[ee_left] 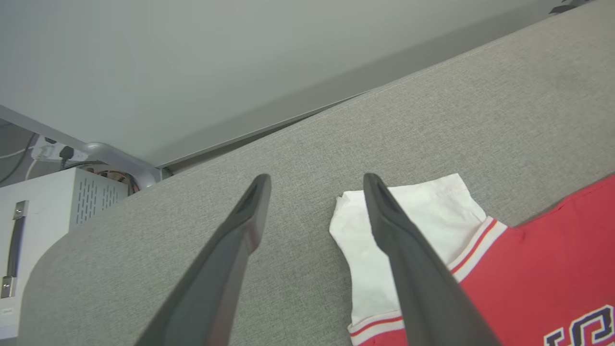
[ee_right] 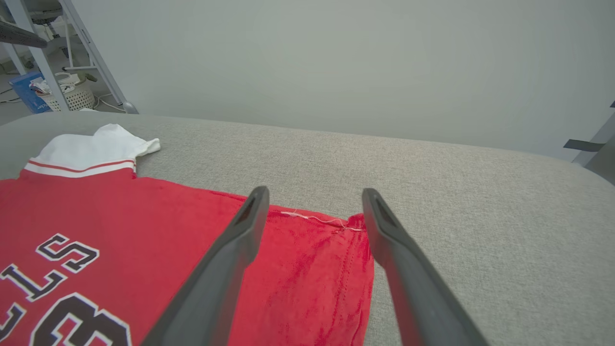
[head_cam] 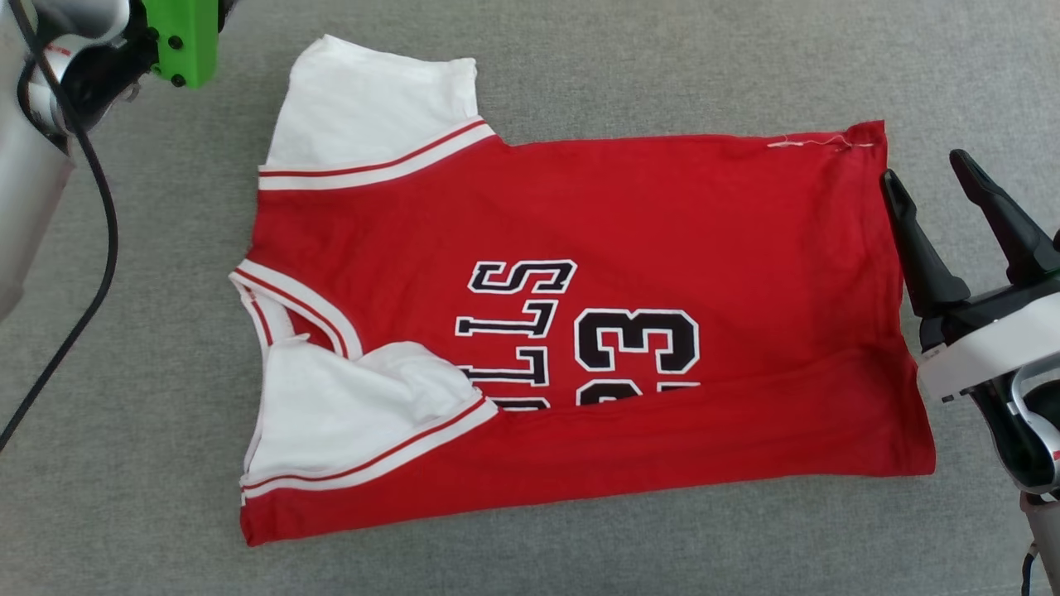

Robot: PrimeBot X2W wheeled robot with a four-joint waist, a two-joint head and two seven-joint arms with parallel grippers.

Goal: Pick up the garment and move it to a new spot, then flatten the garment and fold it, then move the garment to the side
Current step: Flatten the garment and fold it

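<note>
— What sits at the far left?

— In the head view, a pale silver forearm (head_cam: 25, 190) carries a bright green plastic block (head_cam: 186, 37), and a thin black cable (head_cam: 110, 223) hangs down beside it. The left gripper (ee_left: 314, 180) shows in its own wrist view. Its two long dark fingers stand wide apart with nothing between them, above the grey woven fabric surface (ee_left: 432, 134). One finger crosses in front of a white sleeve.

— And the shirt?

— The red jersey-style garment with white sleeves (head_cam: 621, 232) lies flat in the middle of that grey surface, with its collar to the left and its hem to the right. The far sleeve (head_cam: 364, 108) is spread out on the fabric. The near sleeve (head_cam: 348, 414) is turned in over the red. The near long edge is folded up over the front, hiding the lower part of the black, white-outlined letters (head_cam: 517, 331) and the number (head_cam: 638, 343).

— What about the right end?

— The right gripper (head_cam: 924, 165) is just beside the hem, with its fingers spread wide and holding nothing. In the right wrist view one finger lies over the garment, and the other over bare grey fabric past the hem corner. The tips do not touch down.
</note>
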